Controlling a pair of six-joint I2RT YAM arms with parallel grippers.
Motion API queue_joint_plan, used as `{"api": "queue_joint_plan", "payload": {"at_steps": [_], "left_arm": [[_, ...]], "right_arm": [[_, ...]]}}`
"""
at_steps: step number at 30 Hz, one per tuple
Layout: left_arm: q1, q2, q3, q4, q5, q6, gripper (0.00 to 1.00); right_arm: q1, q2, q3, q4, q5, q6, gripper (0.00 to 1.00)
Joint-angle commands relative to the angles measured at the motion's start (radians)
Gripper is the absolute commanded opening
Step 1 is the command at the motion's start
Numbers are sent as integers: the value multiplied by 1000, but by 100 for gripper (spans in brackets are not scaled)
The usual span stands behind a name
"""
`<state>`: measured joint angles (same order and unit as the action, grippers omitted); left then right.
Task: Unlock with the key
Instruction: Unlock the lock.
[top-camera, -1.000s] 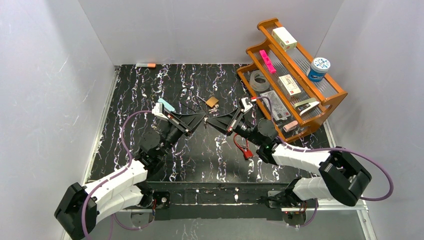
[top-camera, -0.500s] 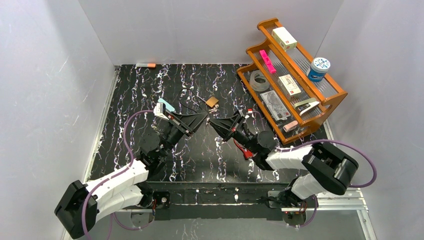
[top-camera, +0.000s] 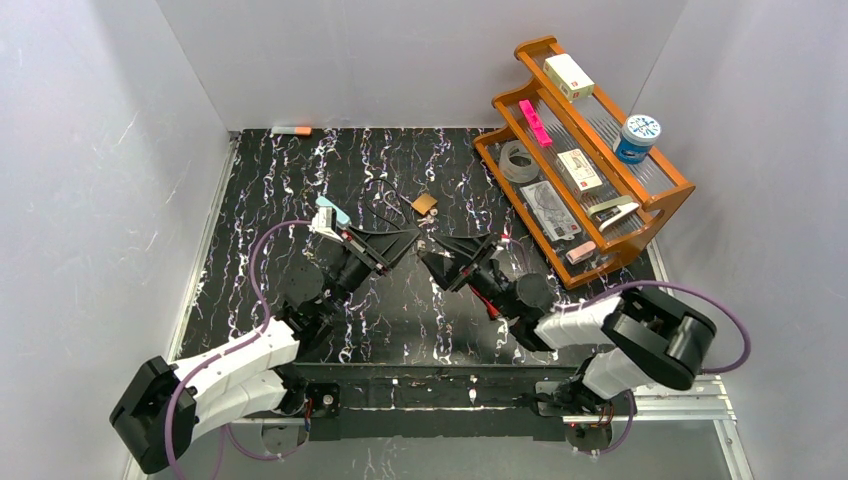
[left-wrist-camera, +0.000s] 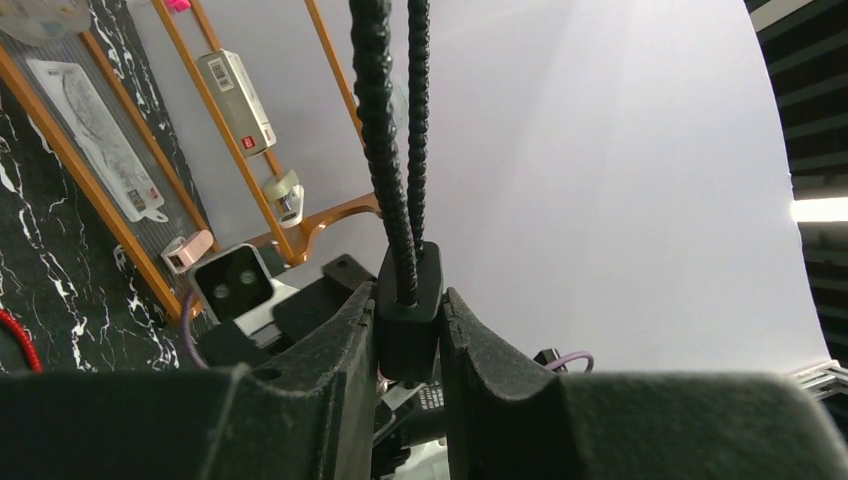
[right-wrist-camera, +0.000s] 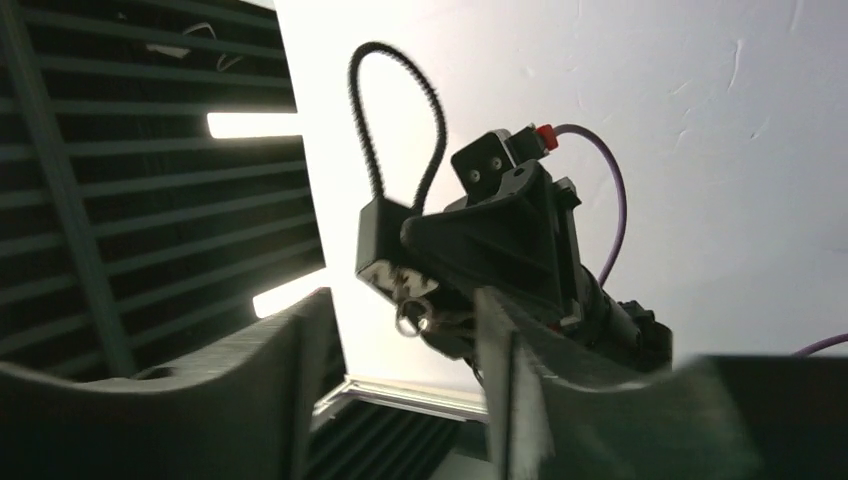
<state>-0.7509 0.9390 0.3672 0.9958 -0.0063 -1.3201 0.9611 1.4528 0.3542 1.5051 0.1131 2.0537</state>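
Note:
A black padlock (left-wrist-camera: 408, 325) with a long cable shackle (left-wrist-camera: 390, 150) is held up above the table, my left gripper (left-wrist-camera: 408, 300) shut on its body. From the right wrist view the padlock (right-wrist-camera: 383, 250) shows its underside. The key (right-wrist-camera: 412, 318), a small metal ring on it, sticks out of that underside. My right gripper (right-wrist-camera: 400, 335) is open, its fingers either side of the key without touching it. In the top view the left gripper (top-camera: 410, 238) and right gripper (top-camera: 432, 257) meet tip to tip over the table's middle; the padlock is hard to make out there.
A red cord (top-camera: 490, 300) lies on the black marbled table (top-camera: 260, 190) under the right arm. A wooden rack (top-camera: 655, 215) with small items stands at the back right. A small brown piece (top-camera: 425, 203) lies behind the grippers.
My right gripper was shut and has opened, letting go of the key, which stays in the padlock. The right wrist has turned and shifted slightly. The left arm holds still.

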Motion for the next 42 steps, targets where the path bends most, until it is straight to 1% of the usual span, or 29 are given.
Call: {"api": "queue_joint_plan", "payload": {"at_steps": [1, 3, 4, 5, 6, 7, 8, 10, 12, 14, 16, 18, 22, 26, 28, 29, 30, 31, 34, 36, 39, 42], "left_arm": [[-8, -10, 15, 22, -47, 15, 0], [-7, -9, 26, -19, -65, 25, 0], [-7, -11, 32, -43, -73, 31, 0], [-6, -12, 42, -68, -81, 38, 0], [-6, -18, 55, -126, -88, 52, 0], [-6, -25, 74, -194, -102, 67, 0], [-5, -34, 94, -257, -117, 85, 0], [-5, -47, 123, -344, -134, 111, 0], [-6, -58, 155, -434, -154, 145, 0], [-6, -56, 218, -547, -174, 165, 0], [-5, -49, 273, -649, -186, 153, 0], [-6, -44, 327, -720, -192, 160, 0], [-6, -37, 426, -913, -242, 158, 0], [-6, -32, 474, -988, -250, 163, 0], [-5, -25, 486, -990, -247, 162, 0], [-5, -23, 489, -1016, -247, 165, 0], [-6, -22, 491, -1024, -248, 165, 0], [-5, -23, 492, -1026, -249, 165, 0], [-6, -25, 492, -1032, -251, 168, 0], [-5, -28, 490, -1034, -250, 168, 0], [-5, -32, 490, -1036, -248, 168, 0], [-5, -30, 491, -1036, -242, 168, 0]], "right_arm": [[-13, -160, -53, 9, 27, -140, 70], [-20, -273, -72, -200, 27, -241, 77], [-26, -334, -76, -320, 33, -297, 79], [-28, -400, -74, -439, 47, -417, 80], [-31, -464, -59, -609, 61, -516, 80], [-32, -551, -30, -736, 81, -633, 80], [-32, -605, 10, -857, 100, -797, 80], [-32, -653, 130, -1094, 134, -1045, 79], [-32, -641, 244, -1217, 111, -1324, 78], [-28, -579, 356, -1328, 58, -1533, 76], [-12, -498, 464, -1413, 29, -1681, 72], [31, -427, 537, -1469, 73, -1786, 68], [119, -341, 615, -1524, 179, -1909, 66], [171, -283, 660, -1555, 257, -1969, 65], [183, -254, 681, -1557, 254, -1979, 49], [188, -241, 699, -1565, 244, -1980, 46], [193, -232, 710, -1571, 246, -1979, 46], [198, -227, 716, -1571, 260, -1980, 48], [205, -242, 705, -1537, 313, -1975, 64], [206, -260, 692, -1515, 334, -1975, 69], [205, -261, 697, -1481, 354, -1979, 68], [206, -243, 712, -1482, 346, -1991, 62]]}}
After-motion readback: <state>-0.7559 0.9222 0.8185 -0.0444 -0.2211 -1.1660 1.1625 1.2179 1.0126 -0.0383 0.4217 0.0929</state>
